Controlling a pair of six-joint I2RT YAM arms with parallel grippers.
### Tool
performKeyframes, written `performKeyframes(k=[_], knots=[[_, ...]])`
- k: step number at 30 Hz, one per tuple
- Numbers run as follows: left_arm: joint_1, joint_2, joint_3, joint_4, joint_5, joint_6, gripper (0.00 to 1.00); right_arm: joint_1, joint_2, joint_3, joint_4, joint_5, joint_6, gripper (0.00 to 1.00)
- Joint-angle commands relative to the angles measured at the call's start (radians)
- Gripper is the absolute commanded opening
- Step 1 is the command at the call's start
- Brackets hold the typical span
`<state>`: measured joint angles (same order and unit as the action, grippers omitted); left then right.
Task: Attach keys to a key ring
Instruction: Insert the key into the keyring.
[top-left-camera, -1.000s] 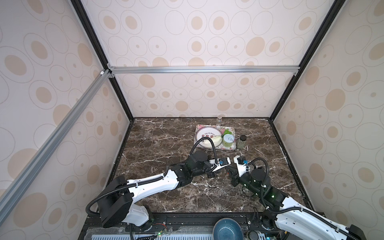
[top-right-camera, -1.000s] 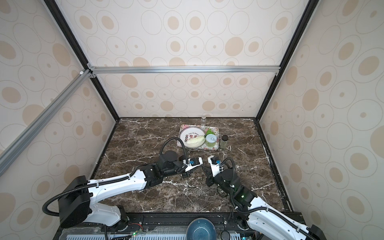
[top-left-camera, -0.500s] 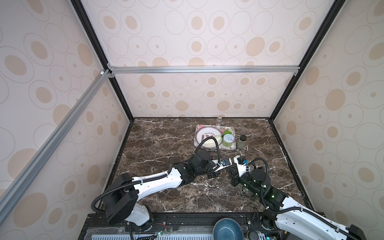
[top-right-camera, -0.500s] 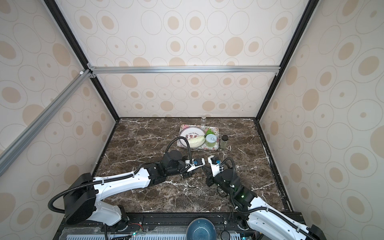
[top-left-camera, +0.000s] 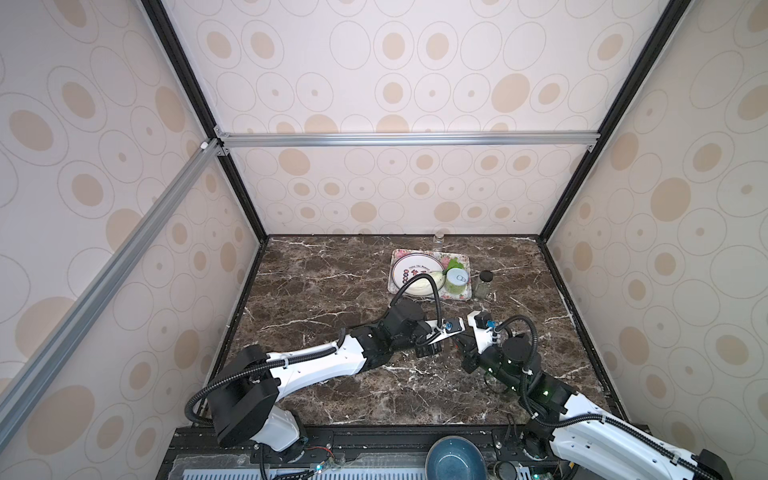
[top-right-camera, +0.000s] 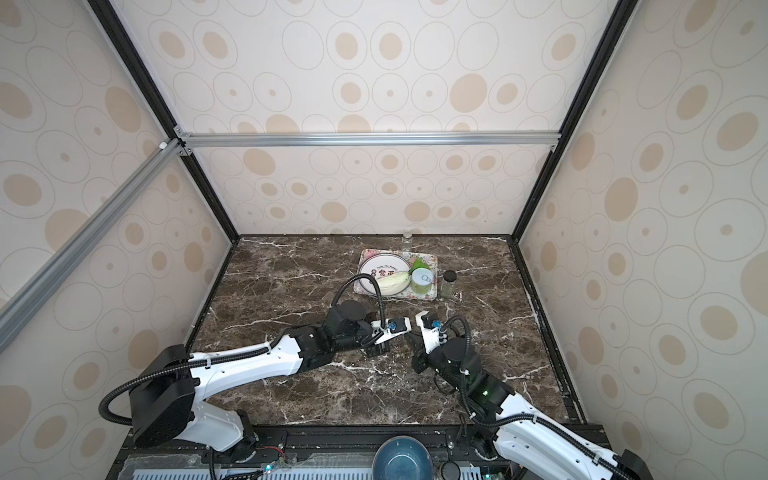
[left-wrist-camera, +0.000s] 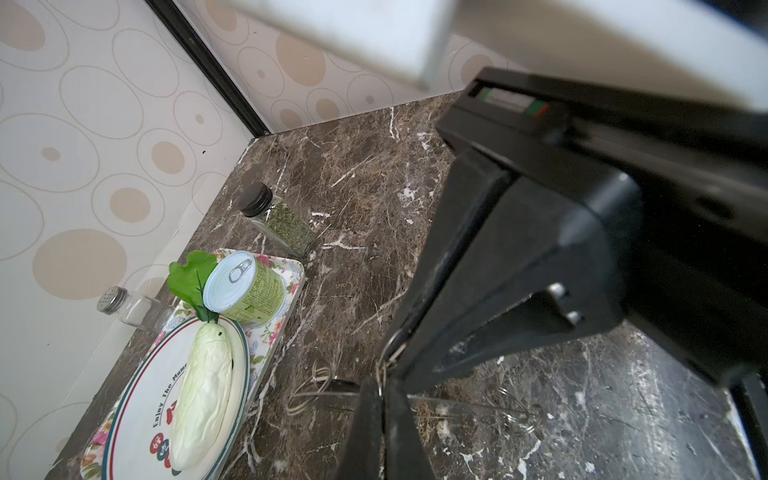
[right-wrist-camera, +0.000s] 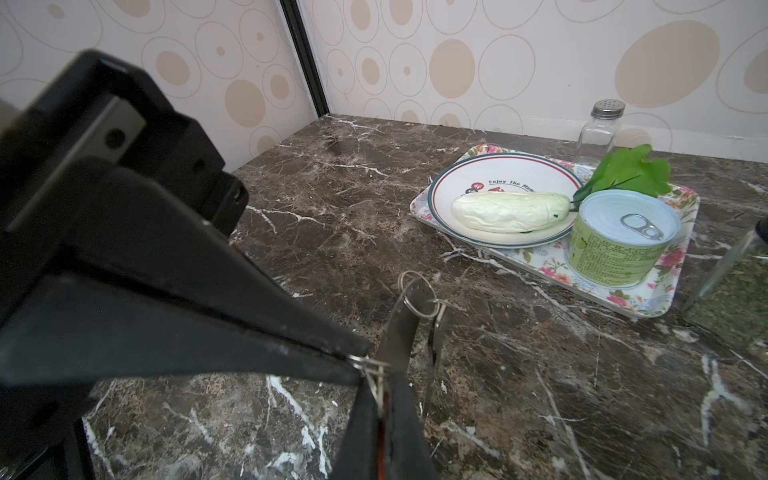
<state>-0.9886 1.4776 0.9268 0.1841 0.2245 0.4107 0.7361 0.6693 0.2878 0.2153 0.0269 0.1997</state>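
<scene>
My right gripper (right-wrist-camera: 382, 405) is shut, with the red tag of the keys showing between its jaws and a thin wire loop (right-wrist-camera: 376, 374) at the tips. My left gripper (left-wrist-camera: 380, 388) is shut on that same wire loop (left-wrist-camera: 384, 361), tip to tip with the right one. The key ring (right-wrist-camera: 399, 332), a flat grey piece with small holes, hangs just beyond on small wire rings (right-wrist-camera: 422, 301). A dark narrow piece (right-wrist-camera: 435, 345) dangles beside it. In both top views the arms meet above the table's right middle, and the small parts are hidden there.
A floral tray (top-left-camera: 467, 296) behind the grippers carries a plate (top-left-camera: 401, 272), a white vegetable (top-left-camera: 422, 286) and a green can (top-left-camera: 456, 279). A herb jar (top-left-camera: 484, 284) stands to its right and a glass shaker (top-left-camera: 439, 237) by the back wall. A blue bowl (top-left-camera: 453, 459) sits below the front edge.
My left arm has dipped slightly beside the right gripper, and its jaws have closed on the wire loop. The right arm has stayed put.
</scene>
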Motion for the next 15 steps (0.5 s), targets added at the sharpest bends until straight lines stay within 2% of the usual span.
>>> performKeyframes(k=[1, 8, 15], knots=[[-0.002, 0.009, 0.045, -0.011, -0.015, 0.018, 0.02, 0.013, -0.019, 0.024, 0.036, 0.001, -0.008, 0.00], [-0.003, -0.017, 0.015, 0.035, -0.024, 0.010, 0.00, 0.014, -0.014, 0.019, 0.043, 0.007, -0.003, 0.00], [-0.003, -0.082, -0.077, 0.210, -0.003, -0.013, 0.00, 0.012, -0.004, 0.008, 0.065, 0.046, 0.036, 0.00]])
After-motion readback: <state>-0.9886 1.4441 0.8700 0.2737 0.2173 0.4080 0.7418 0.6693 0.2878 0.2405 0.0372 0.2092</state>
